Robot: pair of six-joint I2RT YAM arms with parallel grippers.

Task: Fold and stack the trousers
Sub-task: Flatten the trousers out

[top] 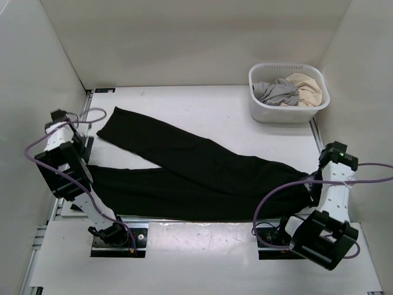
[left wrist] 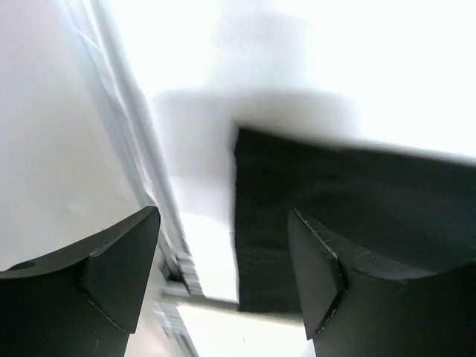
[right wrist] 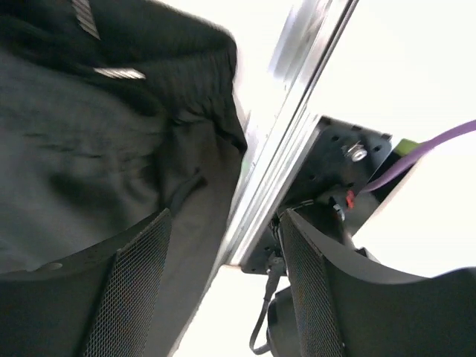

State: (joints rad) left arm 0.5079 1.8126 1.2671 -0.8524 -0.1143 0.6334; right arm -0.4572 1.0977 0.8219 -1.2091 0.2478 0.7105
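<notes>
2 end effectors are held spread and empty: the left end effector [left wrist: 223,245] is poised over a leg hem at the left side, and the right end effector [right wrist: 223,253] beside the waistband at the right. The trousers [top: 202,172] are laid unfolded on the bench [top: 202,101], long axis left to right and legs splayed leftward, so each end is judged nearer its own-side arm. No brand, label or writing can be read.
</notes>
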